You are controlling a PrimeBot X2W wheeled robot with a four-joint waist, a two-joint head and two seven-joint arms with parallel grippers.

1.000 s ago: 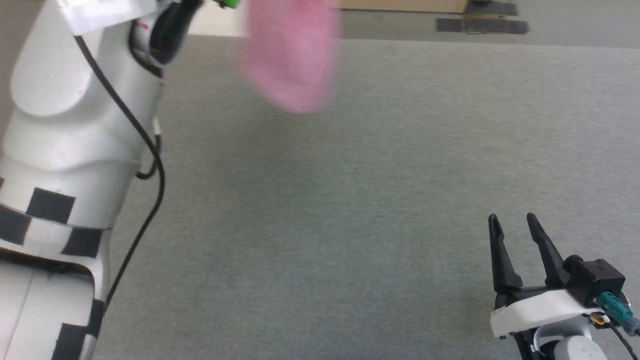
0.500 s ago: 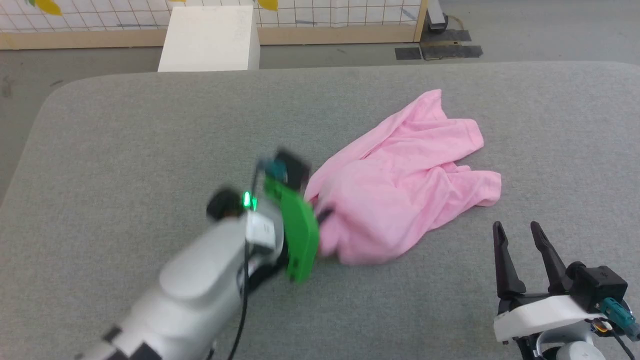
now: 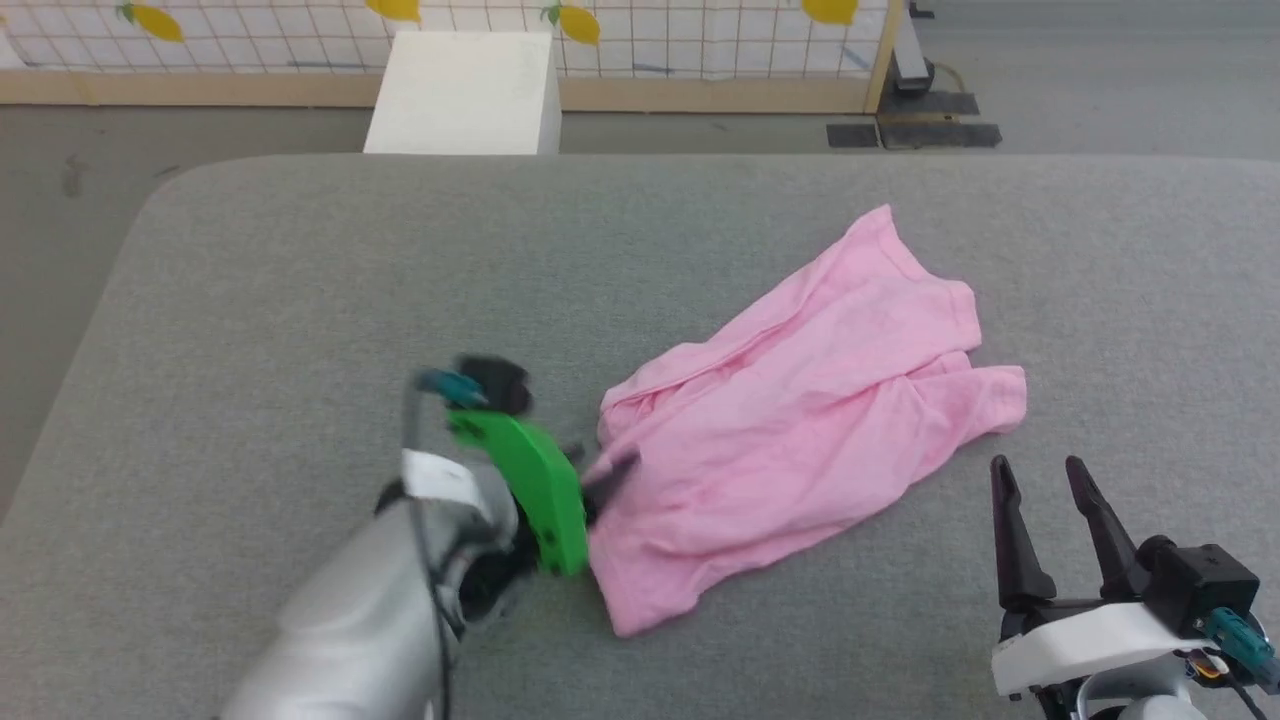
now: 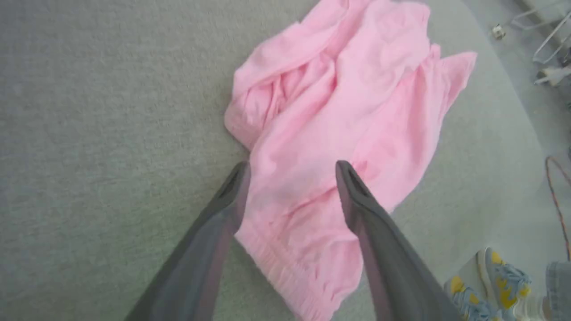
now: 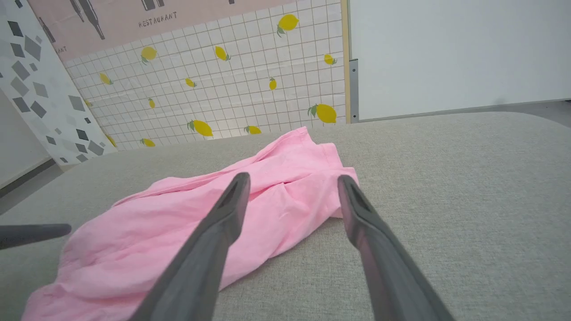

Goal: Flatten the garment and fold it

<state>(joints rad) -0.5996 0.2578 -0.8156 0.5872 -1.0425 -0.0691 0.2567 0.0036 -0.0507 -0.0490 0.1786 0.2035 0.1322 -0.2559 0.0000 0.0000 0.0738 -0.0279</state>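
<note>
The garment (image 3: 800, 420) is a light pink knit cloth lying crumpled and slantwise on the grey table (image 3: 300, 300). Its gathered waistband (image 4: 285, 276) is the end nearest my left arm. My left gripper (image 3: 600, 470), on a green mount, sits at that near-left end of the garment. In the left wrist view the left gripper (image 4: 292, 167) is open, its fingers spread over the cloth and holding nothing. My right gripper (image 3: 1040, 475) stands open at the lower right, just short of the garment's right corner. From the right wrist, the right gripper (image 5: 293, 179) points at the garment (image 5: 200, 223).
A white box (image 3: 465, 95) stands beyond the table's far edge, before a lemon-patterned tiled fence (image 3: 700, 30). A person's grey and yellow shoes (image 4: 499, 276) are on the floor past the table's rounded edge. A cable (image 4: 557, 187) lies on the floor there.
The garment hung in the air from my raised left gripper; it now lies on the table and the left gripper has opened and let go. The head view has shifted. The right gripper has stayed put.
</note>
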